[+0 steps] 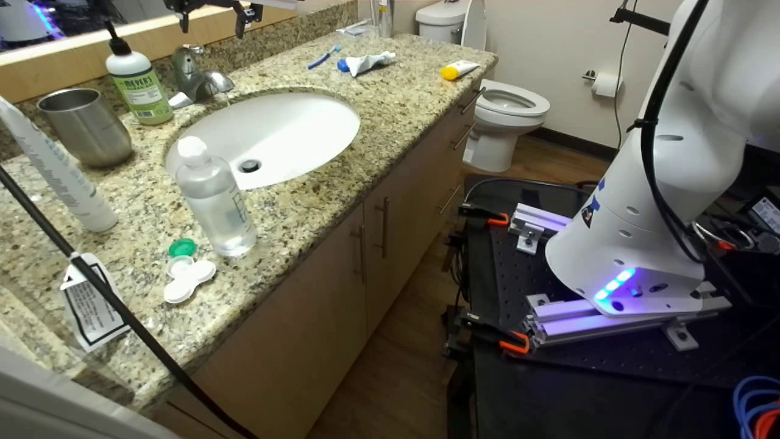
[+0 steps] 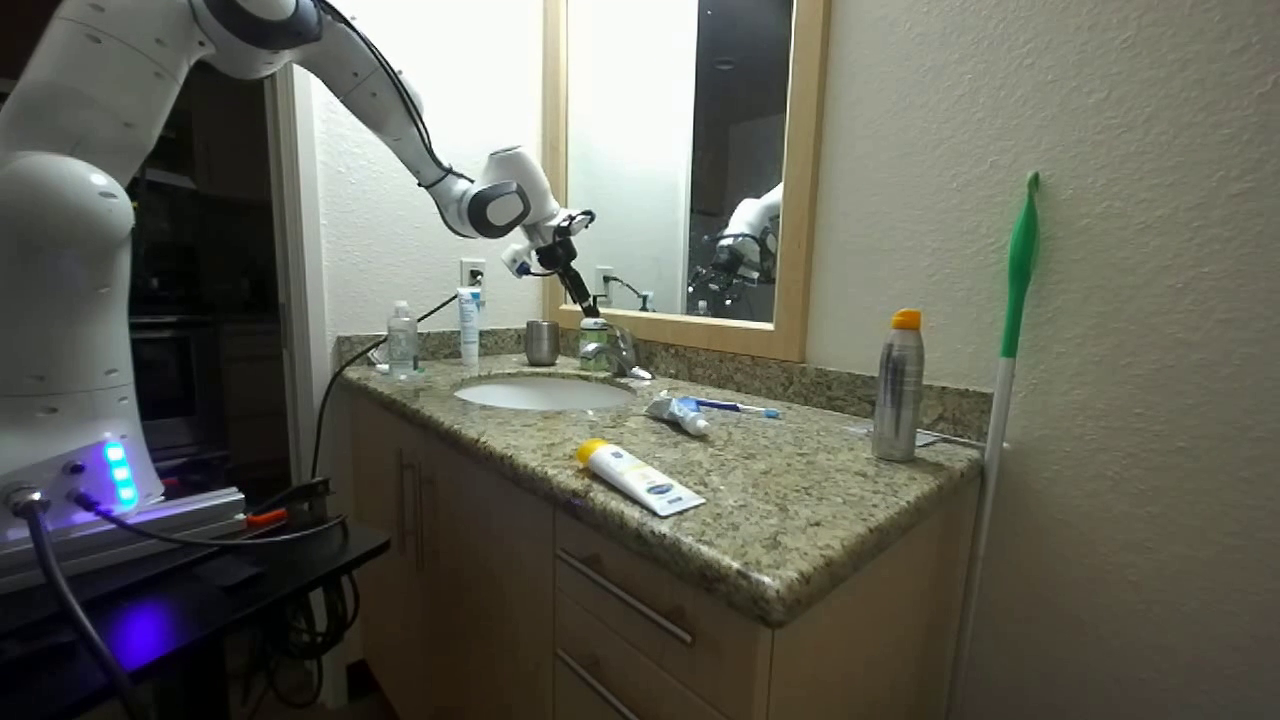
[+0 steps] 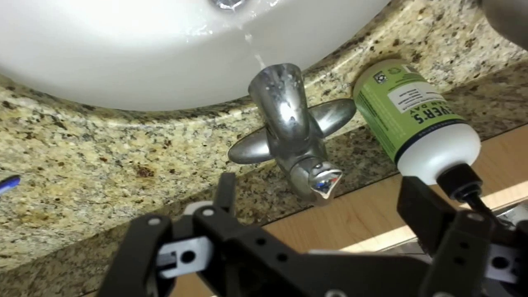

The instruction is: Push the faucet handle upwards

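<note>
The faucet handle (image 1: 194, 49) is a small silvery lever on top of the short chrome faucet (image 1: 198, 79) behind the sink. In the wrist view the handle (image 3: 326, 181) shows end-on, with a red and blue mark, and a thin stream of water (image 3: 255, 53) runs from the spout. My gripper (image 1: 212, 29) hangs above the faucet, fingers downward. In the wrist view its fingers (image 3: 319, 185) are wide apart, one on each side of the handle in the picture, with nothing between them. I see no contact. The gripper (image 2: 590, 308) also shows near the soap bottle's pump.
The green pump soap bottle (image 3: 416, 111) stands close beside the faucet. The steel cup (image 1: 85, 125) and the clear plastic bottle (image 1: 213, 201) stand farther along the counter. The wood-framed mirror (image 2: 690, 320) is right behind the faucet. Tubes and a toothbrush (image 2: 735, 406) lie on the counter beside the sink.
</note>
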### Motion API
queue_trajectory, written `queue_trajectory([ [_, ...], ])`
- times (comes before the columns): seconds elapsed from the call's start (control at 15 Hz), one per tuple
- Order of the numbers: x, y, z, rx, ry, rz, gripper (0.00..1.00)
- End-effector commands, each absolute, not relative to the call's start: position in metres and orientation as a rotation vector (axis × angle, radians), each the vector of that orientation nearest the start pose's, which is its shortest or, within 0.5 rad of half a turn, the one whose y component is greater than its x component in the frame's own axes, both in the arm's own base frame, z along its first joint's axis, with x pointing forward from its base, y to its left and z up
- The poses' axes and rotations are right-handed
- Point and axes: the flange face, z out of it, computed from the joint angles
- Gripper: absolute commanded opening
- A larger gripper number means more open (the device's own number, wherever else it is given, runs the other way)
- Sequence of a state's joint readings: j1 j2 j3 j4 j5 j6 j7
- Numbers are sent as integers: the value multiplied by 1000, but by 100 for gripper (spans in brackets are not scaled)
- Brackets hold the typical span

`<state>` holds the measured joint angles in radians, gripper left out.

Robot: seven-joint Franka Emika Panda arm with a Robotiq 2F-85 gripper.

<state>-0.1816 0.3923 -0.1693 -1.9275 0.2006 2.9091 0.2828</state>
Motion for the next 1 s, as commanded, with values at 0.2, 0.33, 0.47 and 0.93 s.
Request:
queue_trajectory([
  [0.2, 634, -226, 344, -2729, 1113, -1038, 100],
  [0.33, 637, -226, 335, -2725, 1109, -1073, 100],
  [0.47, 642, -231, 326, -2736, 1108, -1093, 100],
  [0.93, 649, -225, 310, -2730, 1095, -1107, 100],
])
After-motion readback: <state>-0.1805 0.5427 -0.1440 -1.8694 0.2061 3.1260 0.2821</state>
